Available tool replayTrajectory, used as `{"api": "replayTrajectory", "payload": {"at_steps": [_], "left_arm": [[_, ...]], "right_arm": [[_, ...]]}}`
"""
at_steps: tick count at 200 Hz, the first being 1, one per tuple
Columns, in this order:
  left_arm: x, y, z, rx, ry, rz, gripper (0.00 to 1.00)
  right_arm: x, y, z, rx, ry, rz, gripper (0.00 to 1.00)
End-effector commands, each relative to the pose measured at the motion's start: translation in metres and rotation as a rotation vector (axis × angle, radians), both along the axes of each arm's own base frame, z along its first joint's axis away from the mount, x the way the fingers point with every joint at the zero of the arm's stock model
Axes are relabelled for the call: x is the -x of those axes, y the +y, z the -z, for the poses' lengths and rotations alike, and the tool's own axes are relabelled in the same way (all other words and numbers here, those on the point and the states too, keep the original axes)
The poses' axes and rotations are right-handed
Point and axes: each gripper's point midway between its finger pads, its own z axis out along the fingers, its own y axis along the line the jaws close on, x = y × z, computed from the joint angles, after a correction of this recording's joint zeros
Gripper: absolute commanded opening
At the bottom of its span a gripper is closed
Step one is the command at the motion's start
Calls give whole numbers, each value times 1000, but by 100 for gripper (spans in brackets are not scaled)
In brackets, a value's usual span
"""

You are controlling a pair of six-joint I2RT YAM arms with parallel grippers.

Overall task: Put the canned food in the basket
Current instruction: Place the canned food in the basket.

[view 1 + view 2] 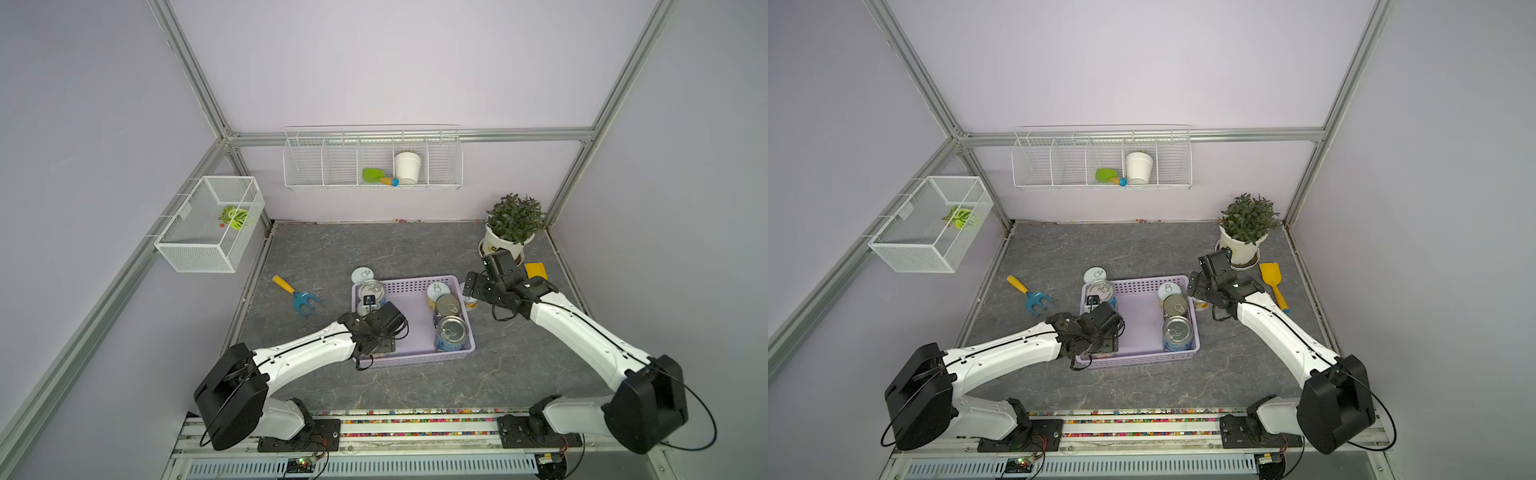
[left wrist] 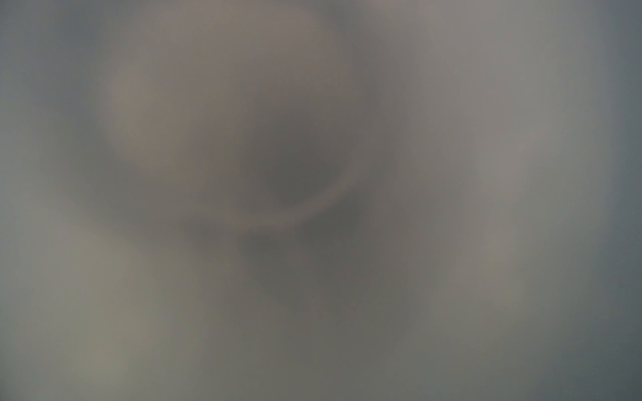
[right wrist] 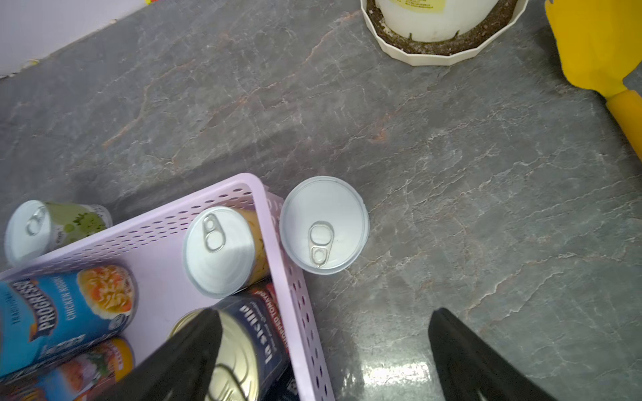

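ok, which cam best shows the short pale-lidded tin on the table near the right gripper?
Right wrist: short pale-lidded can unobstructed, whole lid showing. Both top views: mostly hidden by the right gripper. Left wrist: blur.

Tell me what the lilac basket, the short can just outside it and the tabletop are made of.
Basket: lilac plastic, apparently, matte; moulded rows of slots in thin walls.
Short can outside its corner: metal lid, pale satin sheen, with a pull-tab; its body is hidden here.
Tabletop: grey veined stone-look surface, glossy where light reflects; real stone or laminate, can't tell.
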Motion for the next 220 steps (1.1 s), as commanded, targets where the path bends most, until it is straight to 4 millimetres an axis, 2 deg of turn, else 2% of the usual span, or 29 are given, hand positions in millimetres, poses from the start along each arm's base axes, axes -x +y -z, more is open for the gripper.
{"api": "replayTrajectory", "payload": {"at_steps": [1,44,66,94,134,155,198,220], "left_arm": [[8,13,26,-67,57,-12,75],[9,11,38,-79,77,-3,81],[10,8,42,-68,92,2,90],[10,8,35,-54,81,4,93],[10,9,9,-11,39,4,94],[10,8,-10,21,14,19,98],[12,11,-59,140,-90,36,100],[14,16,-76,182,-143,48,100]], "right_arm": [[-8,-3,7,-13,31,10,97],[-14,-6,14,10,45,18,98],[-16,-6,19,13,57,17,98],[-19,-5,21,15,61,13,98],[-25,-3,20,13,55,7,98],[-31,1,24,7,71,-5,98],[-36,10,47,-1,160,-26,98],[-38,14,56,3,211,-45,98]]}}
